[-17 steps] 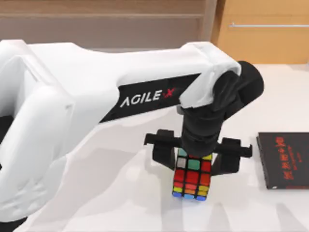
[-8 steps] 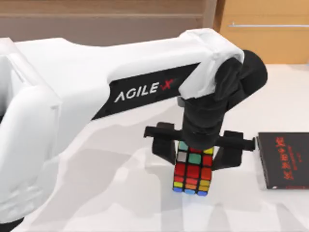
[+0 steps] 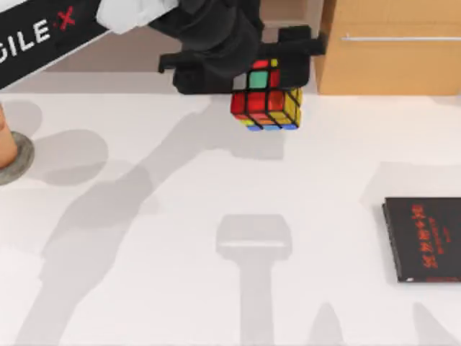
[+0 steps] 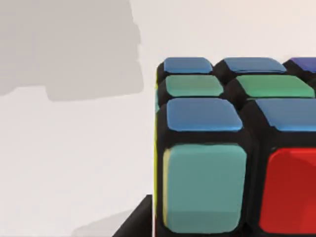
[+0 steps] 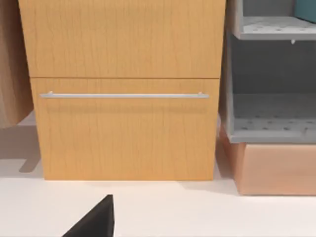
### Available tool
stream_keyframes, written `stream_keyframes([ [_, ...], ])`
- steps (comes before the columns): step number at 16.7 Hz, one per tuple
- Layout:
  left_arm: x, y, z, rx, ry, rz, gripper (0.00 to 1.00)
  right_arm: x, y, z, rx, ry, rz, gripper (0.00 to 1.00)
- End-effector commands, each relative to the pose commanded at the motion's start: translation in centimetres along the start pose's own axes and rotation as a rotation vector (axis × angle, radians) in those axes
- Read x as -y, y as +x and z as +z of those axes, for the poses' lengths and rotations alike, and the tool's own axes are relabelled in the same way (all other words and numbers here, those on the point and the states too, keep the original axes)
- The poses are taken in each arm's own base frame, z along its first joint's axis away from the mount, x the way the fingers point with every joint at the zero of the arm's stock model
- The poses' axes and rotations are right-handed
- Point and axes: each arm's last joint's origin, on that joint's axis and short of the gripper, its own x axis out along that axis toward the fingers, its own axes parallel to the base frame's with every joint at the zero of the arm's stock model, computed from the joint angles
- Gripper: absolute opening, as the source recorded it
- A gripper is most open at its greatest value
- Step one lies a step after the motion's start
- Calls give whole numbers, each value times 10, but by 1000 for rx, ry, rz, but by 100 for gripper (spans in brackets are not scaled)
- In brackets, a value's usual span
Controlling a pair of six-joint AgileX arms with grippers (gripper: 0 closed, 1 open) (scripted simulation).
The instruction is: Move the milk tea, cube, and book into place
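**A:** Status on the cube?

**B:** I've got the 3x3 puzzle cube with black edges and mostly red stickers clamped in my left gripper. In the top view it sits at the upper middle of the frame, lifted off the white table; its shadow lies on the surface just below it. The left wrist view has the cube's blue, green, teal and red stickers close up, with bare table behind.

**A:** Where's it going?

**B:** My guess is the wooden cabinet with the metal bar handle at the upper right, or the grey perforated shelf unit beside it in the right wrist view. The task line names no slot.

**A:** Tips for the carry?

**B:** Hold the squeeze steady; the cube hangs to one side of the jaws, so a fast swing could twist it. I'd keep it high enough to pass the cabinet edge, then lower it flat before letting go.

**A:** The rest?

**B:** The small peach-orange round-bodied cup sits on a flat grey disc at the left edge, cut off by the frame. A thin black book with red lettering lies at the right edge, well apart from the cube. Also a target.

**A:** Right arm?

**B:** Parked facing the cabinet. A dark wedge, probably part of the right gripper, is at the lower left of its wrist view; can't tell its fingers.
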Motion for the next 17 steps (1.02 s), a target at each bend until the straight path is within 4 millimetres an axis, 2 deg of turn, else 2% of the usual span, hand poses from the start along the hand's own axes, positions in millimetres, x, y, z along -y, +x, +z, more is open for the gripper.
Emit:
stream_keyframes([
  [2,-33,-53,29,236,33,-73,0,0,0,0,0,0,0,100],
  [4,-71,-106,47,480,78,-88,0,0,0,0,0,0,0,100],
  [6,-112,-151,55,701,124,-43,0,0,0,0,0,0,0,100],
  [8,-157,-182,56,872,157,51,0,0,0,0,0,0,0,100],
  [10,-203,-202,50,992,171,167,0,0,0,0,0,0,0,100],
  [13,-261,-218,35,1095,169,324,0,0,0,0,0,0,0,100],
  [15,-286,-222,26,1123,161,388,0,0,0,0,0,0,0,100],
  [17,-295,-223,23,1129,156,411,0,0,0,0,0,0,0,100],
])
